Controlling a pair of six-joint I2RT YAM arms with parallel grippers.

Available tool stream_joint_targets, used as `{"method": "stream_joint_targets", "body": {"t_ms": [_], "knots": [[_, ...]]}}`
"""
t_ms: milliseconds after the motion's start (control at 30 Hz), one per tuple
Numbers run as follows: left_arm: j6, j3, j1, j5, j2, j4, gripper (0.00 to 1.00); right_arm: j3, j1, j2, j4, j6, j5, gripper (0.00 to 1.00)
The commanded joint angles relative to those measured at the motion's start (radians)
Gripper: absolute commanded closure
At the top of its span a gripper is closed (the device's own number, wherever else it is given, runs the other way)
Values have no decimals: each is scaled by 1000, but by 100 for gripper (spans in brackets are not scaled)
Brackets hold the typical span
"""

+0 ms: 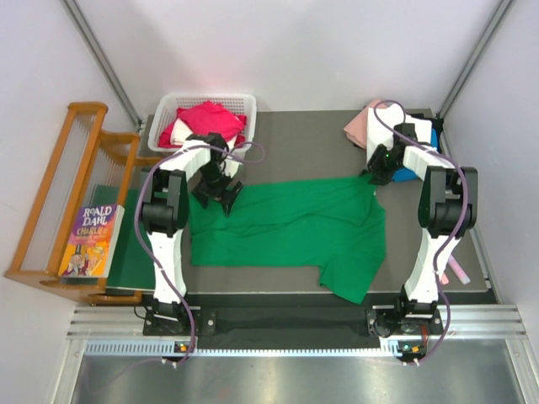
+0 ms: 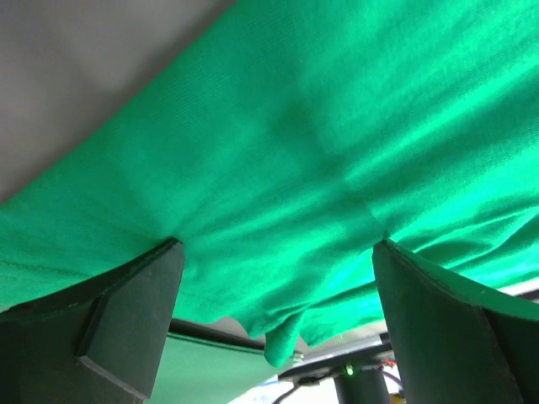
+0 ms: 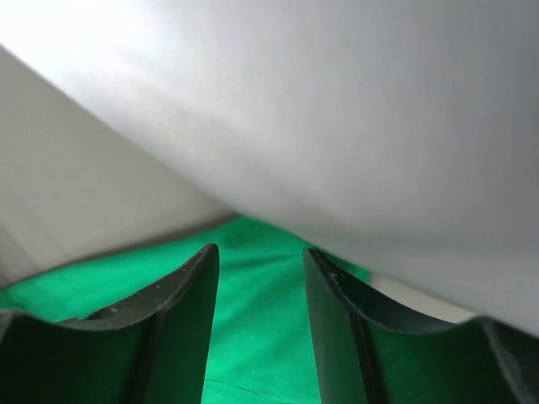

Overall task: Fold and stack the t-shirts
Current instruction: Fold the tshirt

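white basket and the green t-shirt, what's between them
In the top view, a strip of bare grey table separates the white basket from the green t-shirt. The left gripper hangs over it at the shirt's far edge.

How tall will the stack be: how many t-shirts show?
At least 5: green t-shirt spread mid-table, red t-shirt in basket, pink t-shirt, white t-shirt and blue t-shirt far right; more may be hidden.

Bright, even light falls from above in the top view, which is sharp throughout; the white walls [image 1: 295,50] are washed pale and the arms [image 1: 164,227] throw only faint, short shadows on the grey counter [image 1: 303,143]. The left wrist view is close and a little soft, the green t-shirt [image 2: 320,168] glowing brighter toward the right. In the right wrist view a blurred pale surface [image 3: 337,126] fills the upper frame, overexposed at top left
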State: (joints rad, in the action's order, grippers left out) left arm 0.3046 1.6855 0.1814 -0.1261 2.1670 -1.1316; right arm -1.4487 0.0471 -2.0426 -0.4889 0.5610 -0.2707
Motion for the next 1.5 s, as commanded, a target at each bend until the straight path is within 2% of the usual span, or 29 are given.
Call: {"method": "stream_joint_targets", "body": {"t_ms": [0, 200, 333, 700, 867, 900, 1033, 1133, 1233, 1333, 1367, 1400, 1467], "knots": [[7, 116, -14, -15, 108, 104, 1, -76, 17, -50, -10, -23, 62, 54], [-5, 376, -14, 17, 227, 69, 1, -165, 17, -68, -46, -23, 70, 54], [-4, 493, -14, 48, 281, 29, 1, -200, 19, -85, -62, -19, 77, 55], [-12, 485, -46, 89, 219, 50, 1, -352, 37, -142, -151, -27, 114, 55], [-32, 470, -59, 42, 110, -2, 1, -313, 28, -41, -157, -41, 82, 55], [-33, 459, -59, 28, 38, -8, 1, -288, 20, -7, -148, -45, 88, 55], [-12, 341, -57, -24, -200, 18, 1, -95, -39, 281, -97, -53, 122, 53], [30, 191, -36, -78, -390, -31, 1, 80, -134, 505, -67, -44, 137, 52], [89, -54, 22, -54, -582, -71, 1, 255, -249, 697, -74, -39, 162, 53], [126, -441, 99, 55, -768, -59, 1, 422, -376, 843, -103, -17, 168, 54], [134, -510, 110, 80, -844, -39, 1, 462, -407, 873, -115, -4, 172, 54], [148, -567, 122, 92, -875, -39, 1, 540, -464, 931, -128, 22, 201, 54], [146, -684, 124, 111, -930, -25, 1, 614, -501, 988, -143, 54, 218, 54]]}}
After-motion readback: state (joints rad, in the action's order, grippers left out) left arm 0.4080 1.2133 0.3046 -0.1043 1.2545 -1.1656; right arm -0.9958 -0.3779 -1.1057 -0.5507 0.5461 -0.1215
